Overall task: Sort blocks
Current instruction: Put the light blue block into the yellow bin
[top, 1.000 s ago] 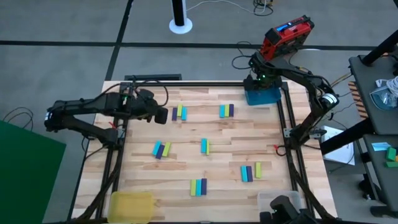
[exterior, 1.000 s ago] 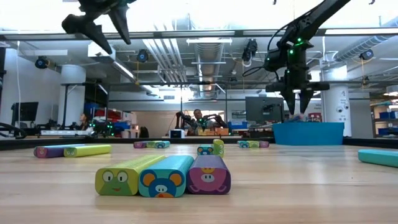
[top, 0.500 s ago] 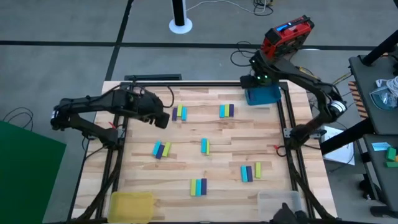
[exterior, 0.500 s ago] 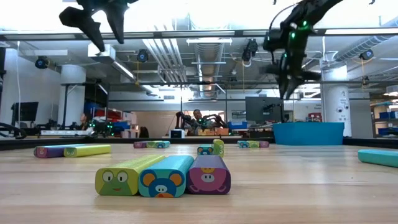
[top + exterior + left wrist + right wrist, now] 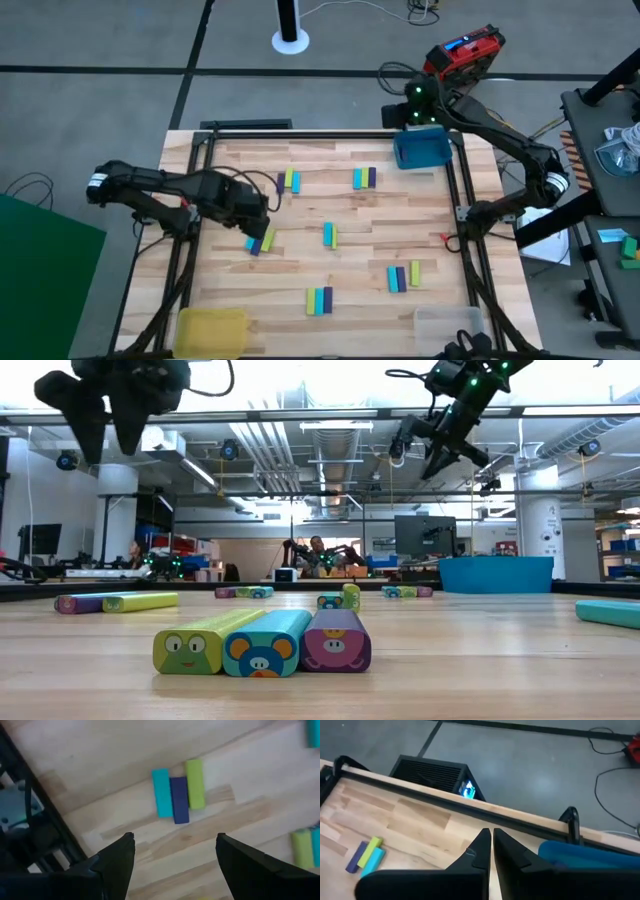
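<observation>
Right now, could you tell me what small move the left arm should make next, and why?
Probably lower the left end effector onto the trio of blocks ahead of it. Its fingers are open and empty, held above the table, and the cyan, purple and yellow-green bars lie untouched, side by side.

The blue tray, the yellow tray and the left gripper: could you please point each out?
blue tray (image 5: 421, 149): high view, inner floor.
yellow tray (image 5: 211, 326): high view, middle of its surface.
left gripper (image 5: 175, 851): left wrist view, midway between its fingertips.
</observation>
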Robot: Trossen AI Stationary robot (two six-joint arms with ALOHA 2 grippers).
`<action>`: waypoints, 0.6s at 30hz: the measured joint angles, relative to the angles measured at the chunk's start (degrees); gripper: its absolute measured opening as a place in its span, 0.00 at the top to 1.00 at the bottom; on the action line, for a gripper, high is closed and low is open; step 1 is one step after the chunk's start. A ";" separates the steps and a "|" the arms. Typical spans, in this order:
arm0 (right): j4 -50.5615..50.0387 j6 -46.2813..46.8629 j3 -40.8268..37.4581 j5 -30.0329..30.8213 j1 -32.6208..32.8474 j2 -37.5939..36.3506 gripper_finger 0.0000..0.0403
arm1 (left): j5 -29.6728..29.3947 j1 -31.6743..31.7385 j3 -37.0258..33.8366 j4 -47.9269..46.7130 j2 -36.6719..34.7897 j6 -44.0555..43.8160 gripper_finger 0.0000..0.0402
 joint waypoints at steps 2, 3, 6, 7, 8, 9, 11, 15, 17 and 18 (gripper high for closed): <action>-0.03 -0.43 0.71 -0.19 0.00 0.39 0.97 | 0.12 -0.20 -1.74 0.56 -0.10 -1.83 0.37; -0.12 -0.68 1.05 -0.38 0.01 0.66 0.97 | 0.39 -0.19 -2.77 1.35 -0.35 -2.55 0.37; -0.31 -0.96 1.60 -1.61 0.02 1.07 0.97 | 1.38 -0.13 -6.72 4.18 -1.50 -3.64 0.37; -0.36 -0.96 1.69 -1.89 0.02 1.07 0.97 | 1.58 -0.13 -8.27 5.72 -2.04 -3.91 0.37; -0.53 -0.97 1.79 -1.91 0.02 1.06 0.97 | 1.85 -0.13 -9.93 7.75 -2.62 -4.12 0.37; -0.88 -0.97 1.86 -1.92 0.02 1.01 0.97 | 2.12 -0.12 -11.59 9.85 -3.21 -4.32 0.37; -1.96 -0.97 1.90 -1.92 0.02 0.94 0.97 | 3.24 0.22 -15.16 14.69 -4.56 -4.48 0.37; -3.47 -0.97 1.90 -1.90 0.02 0.70 0.97 | 3.75 1.93 -21.37 19.66 -6.42 -5.15 0.37; -4.11 -0.98 1.90 -1.90 0.02 0.70 0.97 | 3.82 2.98 -24.25 19.62 -7.03 -5.87 0.37; -4.39 -0.97 1.90 -1.91 0.02 0.70 0.97 | 3.82 3.71 -25.81 20.21 -7.32 -6.10 0.37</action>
